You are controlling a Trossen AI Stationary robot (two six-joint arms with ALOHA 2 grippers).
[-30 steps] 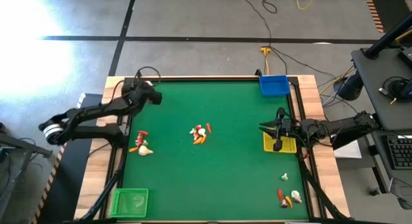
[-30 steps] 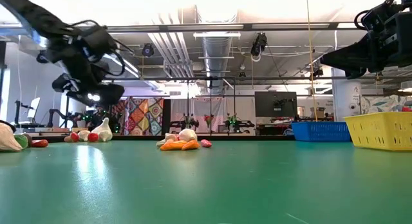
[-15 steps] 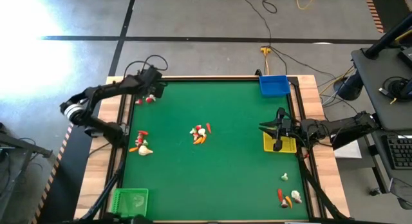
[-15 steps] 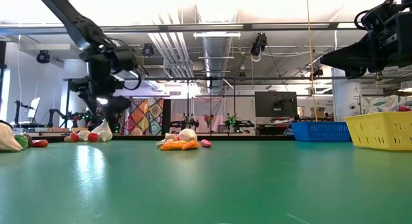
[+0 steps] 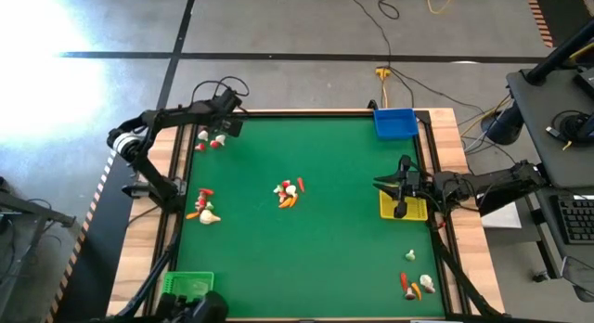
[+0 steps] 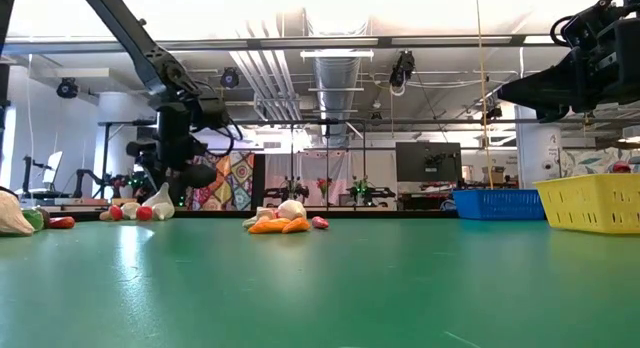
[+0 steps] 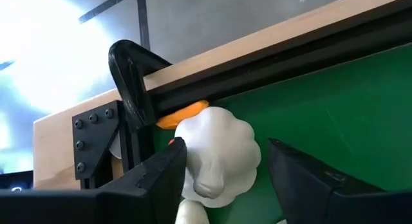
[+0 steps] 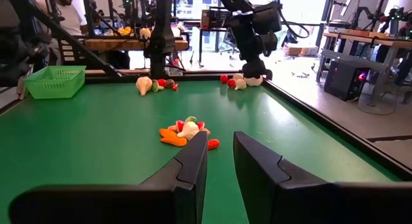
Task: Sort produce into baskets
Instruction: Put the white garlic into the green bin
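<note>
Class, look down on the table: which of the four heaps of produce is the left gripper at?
The heap in the far left corner. The left gripper sits beside it; the left-edge, centre and near-right heaps have no gripper near.

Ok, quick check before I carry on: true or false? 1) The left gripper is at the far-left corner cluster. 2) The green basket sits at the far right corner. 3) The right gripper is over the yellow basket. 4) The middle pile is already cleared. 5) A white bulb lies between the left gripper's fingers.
1) True: the left gripper is down at the corner cluster.
2) False: the green basket is at the near left corner; the blue basket holds the far right.
3) True: the right gripper hangs over the yellow basket.
4) False: the middle pile still lies on the table.
5) True: the white bulb sits between them.
</note>
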